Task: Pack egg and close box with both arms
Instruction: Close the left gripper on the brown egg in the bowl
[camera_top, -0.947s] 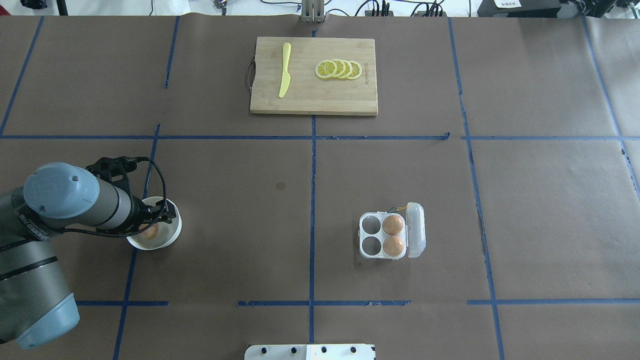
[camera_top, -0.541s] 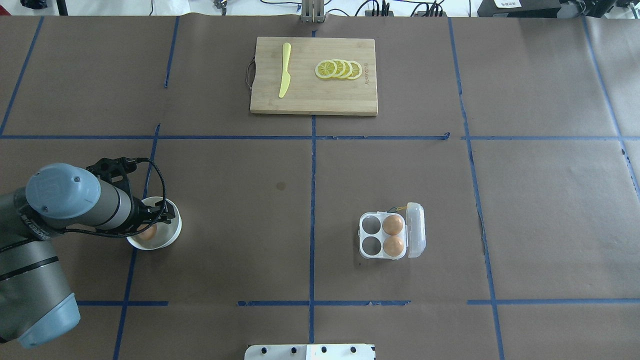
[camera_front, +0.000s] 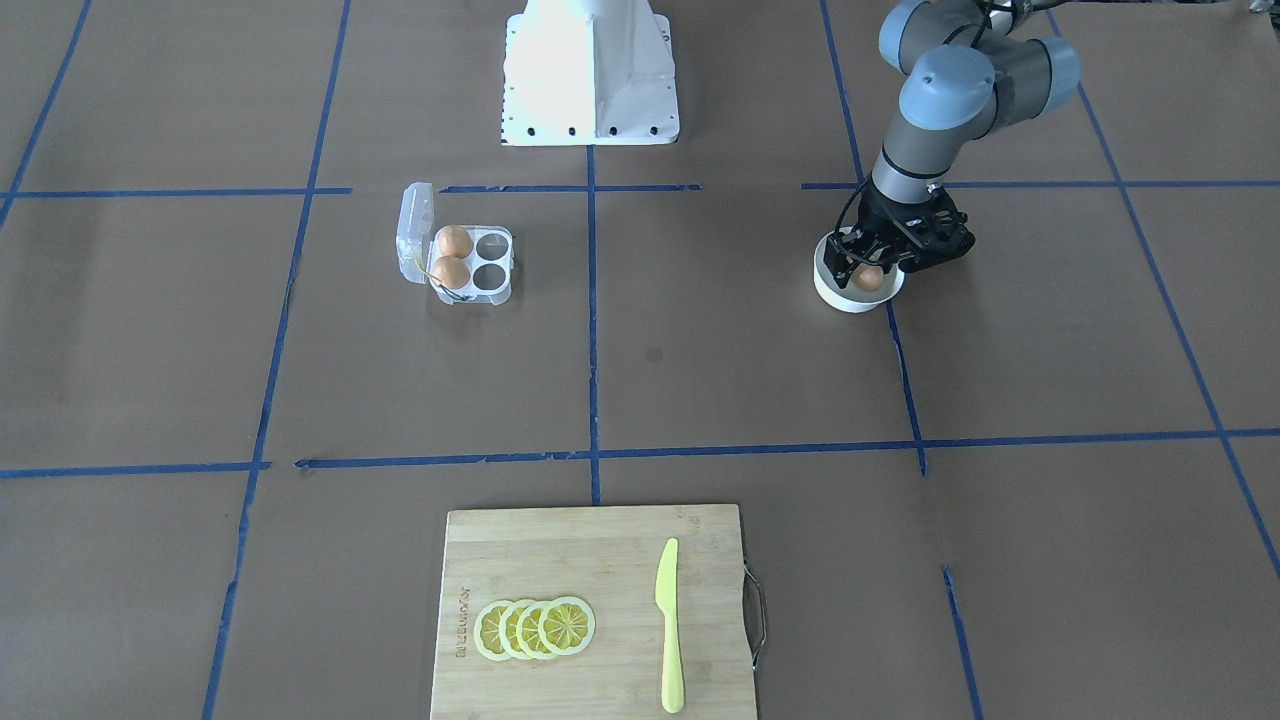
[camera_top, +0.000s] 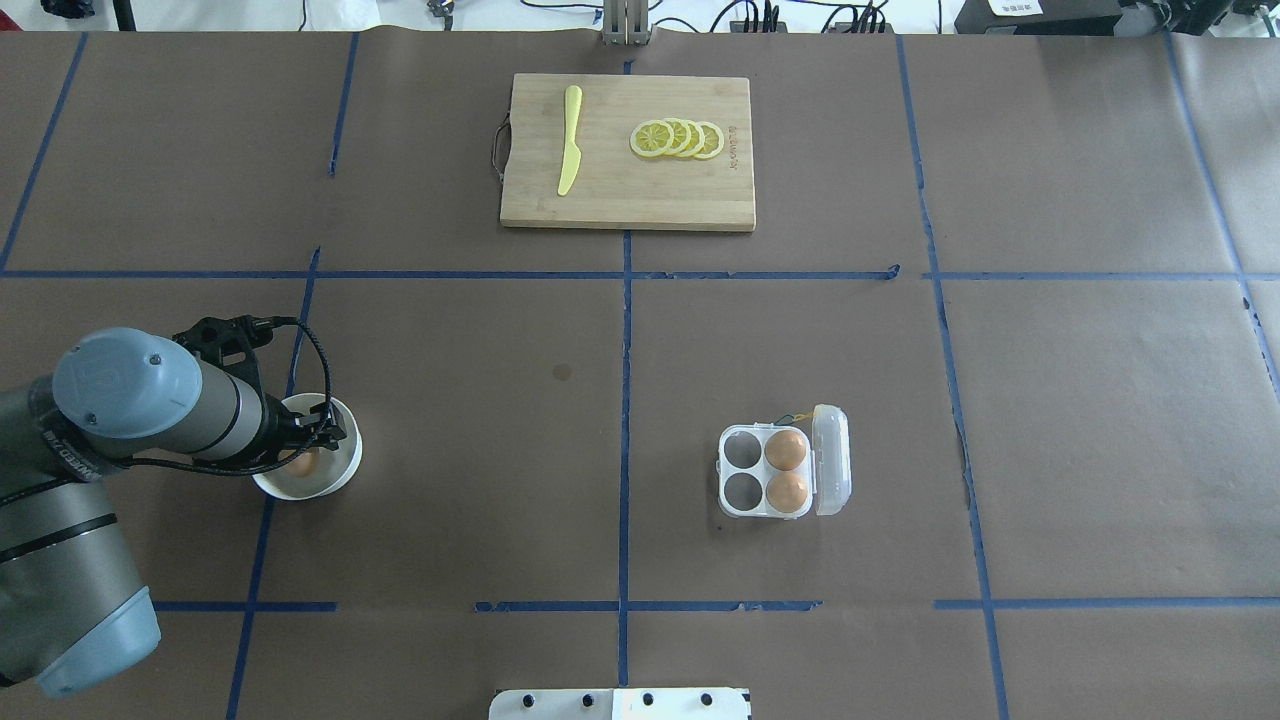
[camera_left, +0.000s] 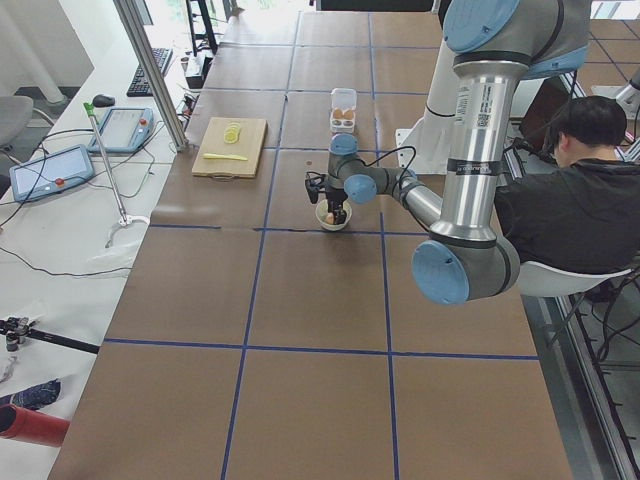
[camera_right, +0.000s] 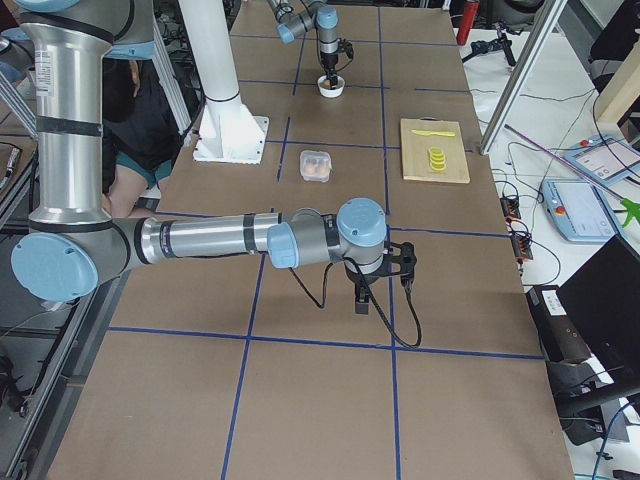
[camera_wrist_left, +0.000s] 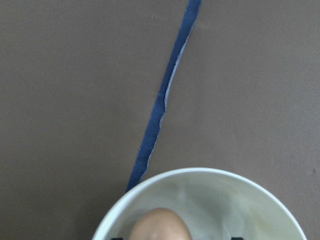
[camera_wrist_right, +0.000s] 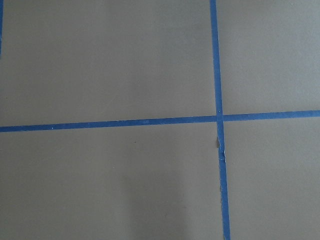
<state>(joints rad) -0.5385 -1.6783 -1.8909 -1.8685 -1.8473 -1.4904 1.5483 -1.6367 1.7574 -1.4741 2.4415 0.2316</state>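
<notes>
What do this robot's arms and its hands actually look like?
The left arm and right arm are round silver-grey tubes joined by fat joints with pale blue caps; dark lettering on them is too small to read. The left gripper and right gripper are black, angular claws, each fed by a loose black cable looping past the wrist.

Brown table (camera_top: 450, 450) (blue tape grid) carries a white bowl (camera_front: 840, 297), the box (camera_top: 832, 465) and a cutting board (camera_top: 620, 200).
</notes>
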